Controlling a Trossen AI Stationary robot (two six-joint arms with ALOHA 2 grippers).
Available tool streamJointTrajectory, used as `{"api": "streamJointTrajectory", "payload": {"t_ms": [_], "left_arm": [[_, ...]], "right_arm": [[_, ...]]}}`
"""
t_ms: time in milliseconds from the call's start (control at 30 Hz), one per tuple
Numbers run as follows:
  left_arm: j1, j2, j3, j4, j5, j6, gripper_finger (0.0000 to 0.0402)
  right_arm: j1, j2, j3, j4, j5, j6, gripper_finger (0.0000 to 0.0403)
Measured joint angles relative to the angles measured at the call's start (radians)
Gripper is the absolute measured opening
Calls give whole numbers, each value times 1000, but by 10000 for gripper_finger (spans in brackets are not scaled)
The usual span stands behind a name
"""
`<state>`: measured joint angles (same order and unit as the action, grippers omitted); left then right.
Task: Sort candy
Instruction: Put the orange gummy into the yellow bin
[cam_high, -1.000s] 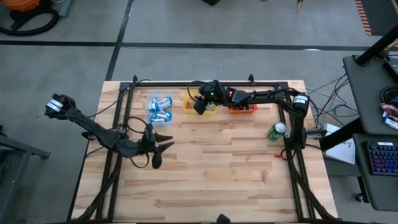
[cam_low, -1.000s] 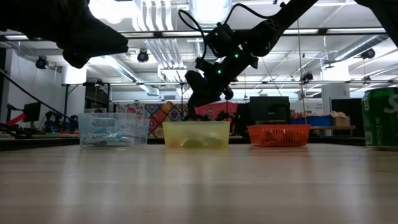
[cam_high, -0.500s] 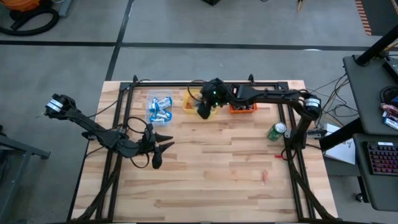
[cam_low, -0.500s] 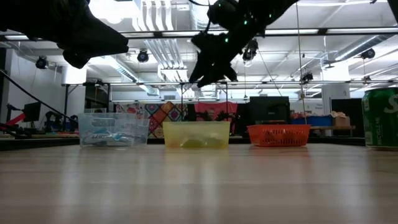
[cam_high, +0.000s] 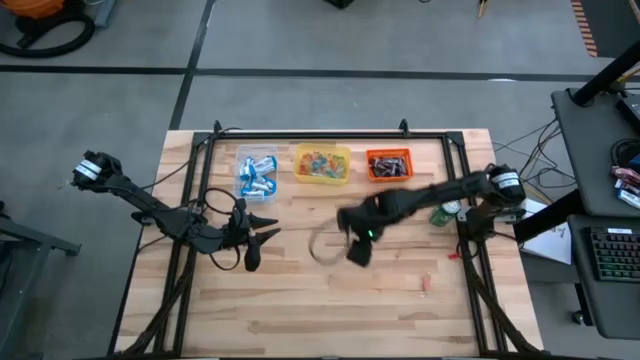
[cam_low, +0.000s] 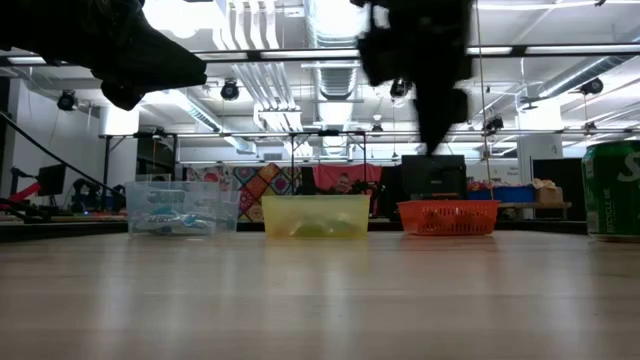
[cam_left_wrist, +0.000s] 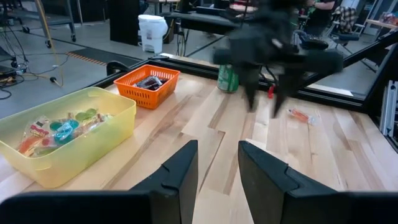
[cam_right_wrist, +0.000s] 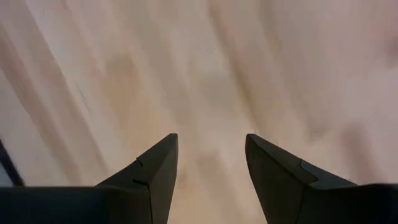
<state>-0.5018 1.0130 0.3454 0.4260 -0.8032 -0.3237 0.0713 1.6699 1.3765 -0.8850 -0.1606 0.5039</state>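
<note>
The candy lies sorted in three tubs at the far edge: blue-and-white pieces in the clear tub (cam_high: 257, 172), small coloured ones in the yellow tub (cam_high: 321, 163), dark brown ones in the orange tub (cam_high: 389, 165). One loose reddish candy (cam_high: 426, 284) lies flat on the wood near the right front. My right gripper (cam_high: 358, 250) hangs over the table's middle, pointing down, open with nothing between its fingers (cam_right_wrist: 211, 155). My left gripper (cam_high: 262, 235) waits left of centre, open and empty (cam_left_wrist: 217, 162).
A green can (cam_high: 445, 210) stands upright near the right edge, beside the right arm's base. A black frame (cam_high: 330, 135) runs along the table's far and side edges. Bare wood (cam_high: 330, 310) stretches across the near half.
My right gripper has left the spot over the yellow tub and swung fast toward the near edge and a little right, to the table's middle. It has tipped from a downward slant to pointing steeply down. My left arm has kept still.
</note>
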Motion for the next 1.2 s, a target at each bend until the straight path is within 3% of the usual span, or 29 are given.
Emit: {"api": "streamJointTrajectory", "payload": {"t_ms": [333, 633, 867, 1200], "left_arm": [[0, 0, 0, 0, 0, 27, 97], [0, 0, 0, 0, 0, 74, 97], [0, 0, 0, 0, 0, 76, 97], [0, 0, 0, 0, 0, 79, 97]], "right_arm": [[296, 1, -41, -221, 13, 544, 192], [435, -1, -141, -319, 15, 872, 196], [494, -40, -257, -304, -17, 1058, 196], [552, -84, -465, -73, -73, 1226, 189]]}}
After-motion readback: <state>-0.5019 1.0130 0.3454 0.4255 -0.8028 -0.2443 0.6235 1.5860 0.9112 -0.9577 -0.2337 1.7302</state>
